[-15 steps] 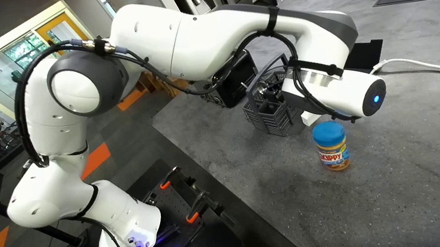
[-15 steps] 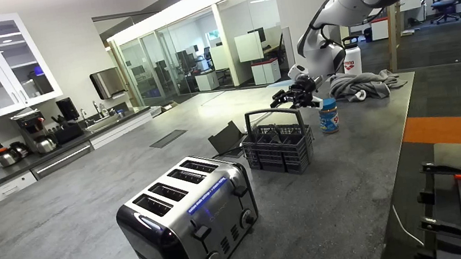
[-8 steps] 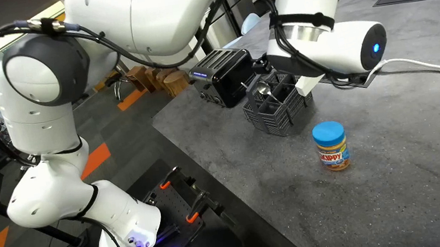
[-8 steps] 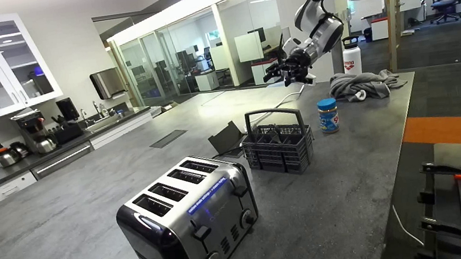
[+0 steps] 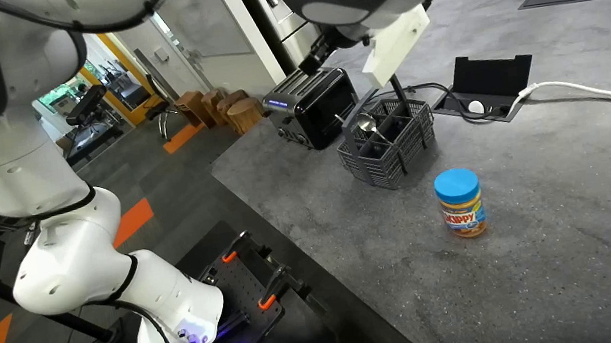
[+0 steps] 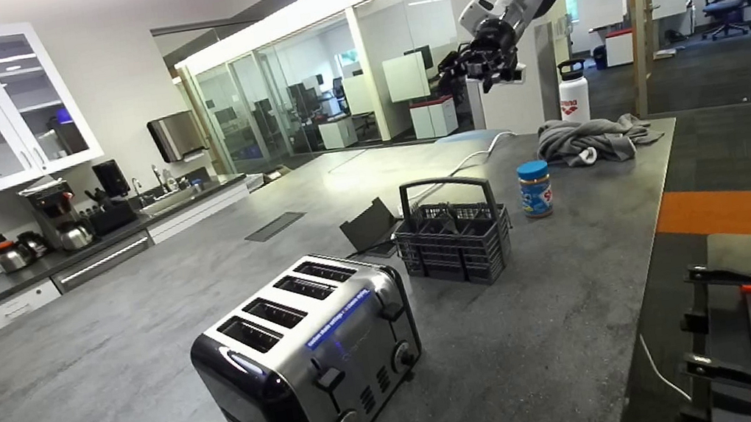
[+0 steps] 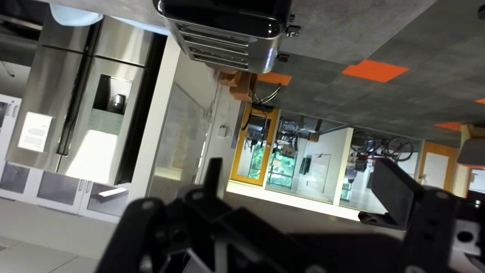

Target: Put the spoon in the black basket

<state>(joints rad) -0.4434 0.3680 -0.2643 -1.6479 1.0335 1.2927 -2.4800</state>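
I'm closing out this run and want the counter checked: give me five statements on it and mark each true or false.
1. The silver metal spoon is in the black cutlery basket. True.
2. The gripper is open. True.
3. The gripper is touching the black cutlery basket. False: it is raised, apart from it.
4. The Skippy peanut butter jar stands upright. True.
5. The Skippy peanut butter jar is inside the black cutlery basket. False: it stands on the counter, apart from it.

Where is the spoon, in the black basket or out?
In: an exterior view shows the spoon inside the rim of the black basket; how deep, I cannot tell.
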